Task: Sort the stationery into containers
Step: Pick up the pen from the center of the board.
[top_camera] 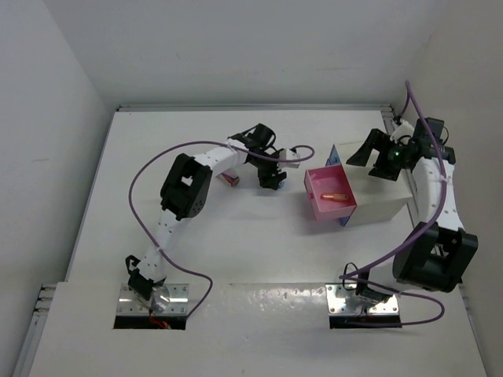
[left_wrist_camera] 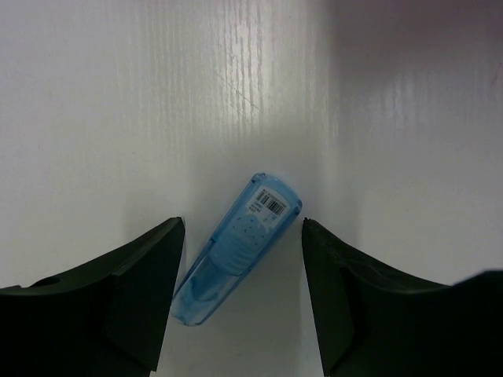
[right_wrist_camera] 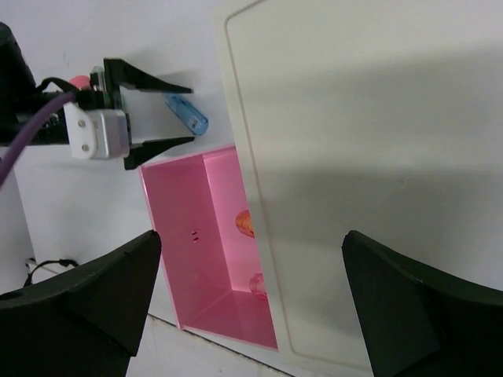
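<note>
Top external view is showing the left arm reaching out over the white table [top_camera: 236, 236], its left claw [left_wrist_camera: 242, 224] pointing down at the surface. A short pink-red cylinder [top_camera: 229, 179] is lying on the table just beside that claw, on its left side.

The left wrist view is showing the claw's two black fingers [left_wrist_camera: 149, 275] standing apart and open, straddling a translucent blue plastic piece [left_wrist_camera: 236, 251] with a barcode label. This piece is lying flat on the table between the fingers, tilted. Its unlabelled end is sitting close against the left finger and its labelled end is pointing toward the tip of the right one. Whether either finger is touching it, I cannot tell. Nothing is being gripped.

To the right of the left claw, near it, a shallow pink rectangular plastic drawer [top_camera: 318, 184] is sitting pulled out from a white cube-shaped cabinet [top_camera: 385, 200]. An orange finger-sized piece [top_camera: 334, 195] is lying inside the drawer.

Further right, the right claw [right_wrist_camera: 251, 236] is hanging above the cabinet with its jaws spread wide and holding nothing. In the right wrist view, the cabinet's flat white top is lying below that claw, filling most of the space between its fingers. The pink drawer is lying below its left finger.
</note>
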{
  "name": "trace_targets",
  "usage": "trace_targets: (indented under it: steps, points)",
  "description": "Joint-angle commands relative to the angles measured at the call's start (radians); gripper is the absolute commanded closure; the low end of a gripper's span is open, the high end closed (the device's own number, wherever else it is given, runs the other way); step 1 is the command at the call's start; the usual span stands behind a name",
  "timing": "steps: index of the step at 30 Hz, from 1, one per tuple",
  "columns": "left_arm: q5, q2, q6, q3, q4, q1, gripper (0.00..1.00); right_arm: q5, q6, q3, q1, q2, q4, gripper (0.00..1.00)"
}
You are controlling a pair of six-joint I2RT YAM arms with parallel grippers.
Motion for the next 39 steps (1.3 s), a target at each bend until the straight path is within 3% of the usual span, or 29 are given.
trace_targets:
  steps: [1, 7, 8, 11, 14, 25, 31, 39]
  points:
    - [-0.047, -0.048, 0.064, -0.084, -0.064, -0.009, 0.34, -0.002, -0.028, 0.071, 0.007, 0.024, -0.002, 0.05]
    - [-0.093, -0.085, 0.101, -0.168, -0.094, -0.011, 0.6, 0.056, -0.104, 0.103, 0.021, 0.053, -0.006, 0.09]
    - [-0.092, -0.092, 0.104, -0.179, -0.097, -0.011, 0.7, 0.084, -0.126, 0.115, 0.024, 0.056, -0.011, 0.09]
    - [-0.072, -0.123, 0.11, -0.213, -0.094, -0.009, 0.85, 0.121, -0.176, 0.117, 0.027, 0.05, -0.002, 0.11]
    - [-0.026, -0.16, 0.104, -0.208, -0.102, -0.005, 0.91, 0.139, -0.201, 0.086, 0.029, 0.02, 0.023, 0.11]
    - [0.095, -0.273, 0.04, -0.032, -0.14, 0.072, 1.0, 0.196, -0.198, -0.003, 0.055, -0.043, 0.096, 0.1]
    - [0.218, -0.315, -0.175, -0.067, 0.01, 0.184, 1.0, 0.216, -0.215, -0.041, 0.064, -0.074, 0.119, 0.08]
    - [0.218, -0.306, -0.341, -0.064, 0.191, 0.255, 1.0, 0.225, -0.242, -0.123, 0.072, -0.111, 0.231, 0.04]
